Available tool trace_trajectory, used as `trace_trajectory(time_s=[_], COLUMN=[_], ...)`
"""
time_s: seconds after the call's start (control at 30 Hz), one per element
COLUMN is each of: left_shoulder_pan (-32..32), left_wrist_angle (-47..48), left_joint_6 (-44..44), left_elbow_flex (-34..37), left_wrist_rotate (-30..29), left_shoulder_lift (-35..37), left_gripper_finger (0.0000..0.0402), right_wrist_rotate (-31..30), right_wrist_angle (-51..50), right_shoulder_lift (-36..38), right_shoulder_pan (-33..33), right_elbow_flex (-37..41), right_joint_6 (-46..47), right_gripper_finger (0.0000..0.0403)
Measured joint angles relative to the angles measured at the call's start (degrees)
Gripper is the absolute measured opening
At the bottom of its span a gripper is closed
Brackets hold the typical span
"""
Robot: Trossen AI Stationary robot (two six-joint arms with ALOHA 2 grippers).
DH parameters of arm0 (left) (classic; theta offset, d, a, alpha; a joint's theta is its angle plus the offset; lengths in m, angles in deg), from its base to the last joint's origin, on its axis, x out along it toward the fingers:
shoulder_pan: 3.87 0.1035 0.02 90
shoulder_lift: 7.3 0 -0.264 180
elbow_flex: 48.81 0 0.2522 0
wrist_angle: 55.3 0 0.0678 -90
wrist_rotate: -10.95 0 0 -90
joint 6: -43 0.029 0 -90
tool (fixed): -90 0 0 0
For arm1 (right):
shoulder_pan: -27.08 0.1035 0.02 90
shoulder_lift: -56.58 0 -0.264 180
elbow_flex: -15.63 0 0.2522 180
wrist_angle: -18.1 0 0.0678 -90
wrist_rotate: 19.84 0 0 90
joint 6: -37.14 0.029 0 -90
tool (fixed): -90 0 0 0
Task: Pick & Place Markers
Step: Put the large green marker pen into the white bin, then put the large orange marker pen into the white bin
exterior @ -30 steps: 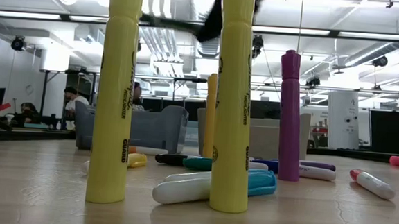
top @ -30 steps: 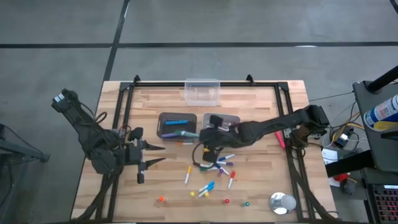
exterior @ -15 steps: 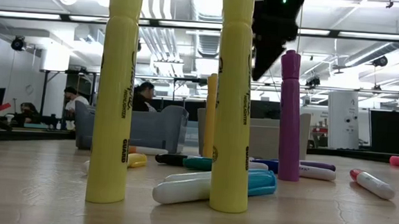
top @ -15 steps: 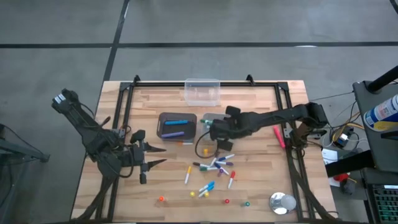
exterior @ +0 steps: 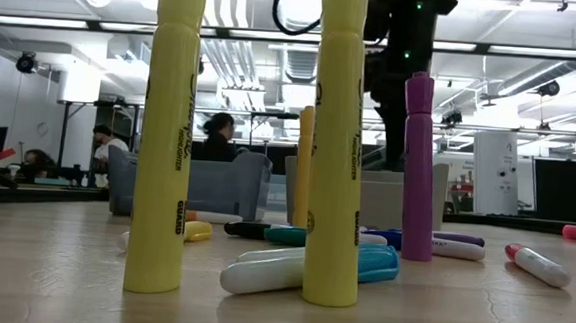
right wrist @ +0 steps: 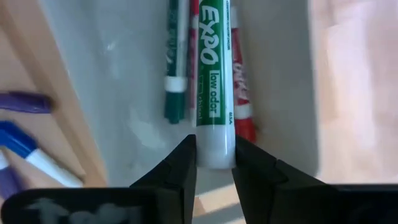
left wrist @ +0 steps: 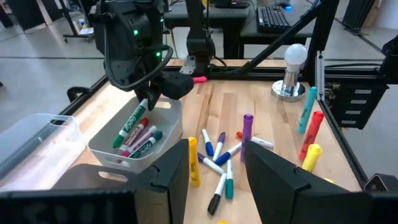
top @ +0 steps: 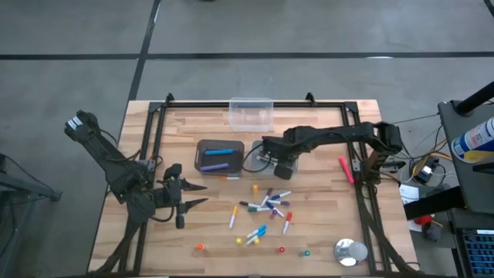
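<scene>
My right gripper (top: 272,160) is over the light grey bin (left wrist: 166,132) at mid-table, shut on a green EXPO marker (right wrist: 214,93). Several green, red and pink markers (left wrist: 142,142) lie on the bin's floor. A heap of loose markers (top: 266,205) lies on the wood nearer the front edge. Some markers stand upright on their ends, such as two yellow ones (exterior: 166,134) and a purple one (exterior: 418,169). A dark bin (top: 220,155) holds blue markers. My left gripper (top: 202,193) is open and empty at the table's left, pointing toward the heap. My right gripper pinches the green marker's white-barrelled end (right wrist: 214,152) between its two fingers (right wrist: 180,168). The fingers slant down from above, and the marker runs on in line with them. It slants down into the grey bin (left wrist: 132,127). Whether its lower end touches the markers there, I cannot tell.
A clear tub (top: 251,114) stands at the far edge. A red marker (top: 345,170) lies by the right rail. A light bulb on a silver base sits at the near right corner. Black frame rails (top: 158,147) run along the table's sides. People sit in the room beyond.
My right gripper has gone down and away from the loose heap and toward the table's far edge with the green marker. It now stands over the grey bin, with the marker slanting down into it.
</scene>
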Motion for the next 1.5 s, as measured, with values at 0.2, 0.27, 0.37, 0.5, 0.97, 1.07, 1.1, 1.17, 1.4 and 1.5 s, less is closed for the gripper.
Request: trace_trajectory(time_s=[0.2,0.27,0.37,0.5,0.97,1.07,1.1,1.17,1.4,1.5], left_shoulder_pan=[0.0,0.0,0.0,-0.04,-0.67,-1.12,-1.25,-1.8,-3.04,-3.32], left_wrist_angle=[0.0,0.09,0.44,0.49,0.97,1.14,1.32,2.72,3.94,3.85], left_joint_6=[-0.56,-1.35,-1.78,-4.23,-7.51,-8.01,-8.14,-8.22,-10.24,-12.09], left_elbow_flex=[0.0,0.0,0.0,0.03,0.09,0.15,0.15,0.15,0.19,0.19], left_wrist_rotate=[0.76,0.78,2.23,5.42,20.44,23.82,24.6,25.61,26.28,26.27], left_shoulder_lift=[0.0,0.0,0.0,-0.02,-4.93,-6.75,-7.23,-8.16,-10.31,-10.78], left_gripper_finger=[0.0149,0.0149,0.0149,0.0149,0.0149,0.0149,0.0149,0.0149,0.0149,0.0149], right_wrist_rotate=[0.22,-1.41,-3.56,-3.78,-5.14,-5.14,-5.32,-7.14,-10.89,-10.99], right_wrist_angle=[2.99,2.94,2.93,3.05,11.31,14.97,16.24,19.14,30.1,35.01], right_shoulder_lift=[0.0,0.0,0.09,0.88,3.62,3.76,3.79,3.88,3.89,3.89], right_shoulder_pan=[0.05,0.12,0.28,0.6,10.85,14.09,15.12,17.37,24.58,27.22], right_elbow_flex=[1.01,0.92,0.08,-1.54,-4.25,-4.3,-4.3,-4.3,-3.98,-2.9], right_joint_6=[-0.59,-0.37,0.19,2.32,3.95,4.31,4.31,4.49,1.46,0.41], right_gripper_finger=[0.0116,0.013,0.0151,0.0166,0.0167,0.0165,0.0164,0.0161,0.0152,0.015])
